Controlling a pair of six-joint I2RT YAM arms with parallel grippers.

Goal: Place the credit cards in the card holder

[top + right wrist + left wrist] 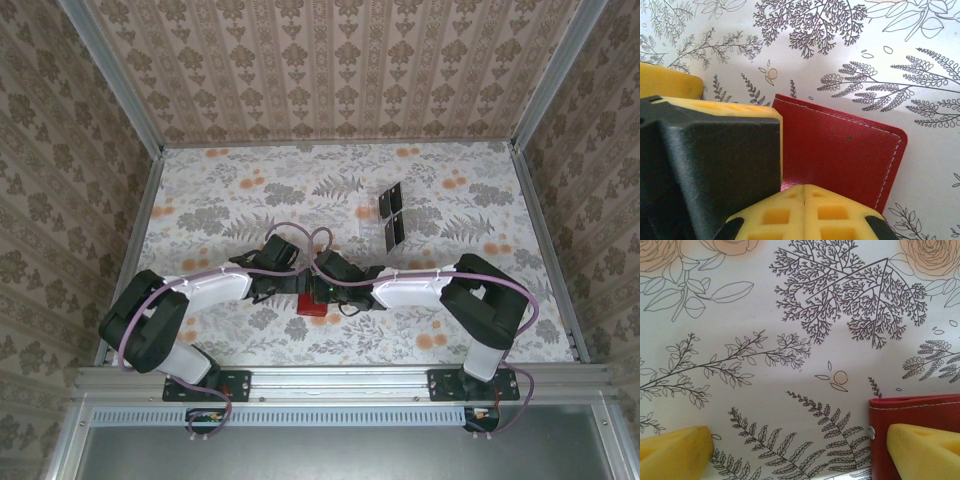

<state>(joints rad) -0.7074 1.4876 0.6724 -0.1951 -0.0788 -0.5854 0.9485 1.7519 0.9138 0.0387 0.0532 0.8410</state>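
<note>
- My right pincer (804,194), closed, sat at the lower frame against the red card holder (840,150).
- My left pincer (799,452) gaped wide; I judged it should close squarely on the edge by the snap (871,429).

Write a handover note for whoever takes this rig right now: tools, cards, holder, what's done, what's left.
Left tool: open wide, low over the table, one finger above the card holder's edge.
Right tool: shut, tips at the holder's edge; whether it pinches it is unclear.
Credit cards: two dark ones far side, right of centre, apart from the holder.
Done: no card in yet; holder looks closed.
Left: open the holder, fetch the cards, insert them.
</note>
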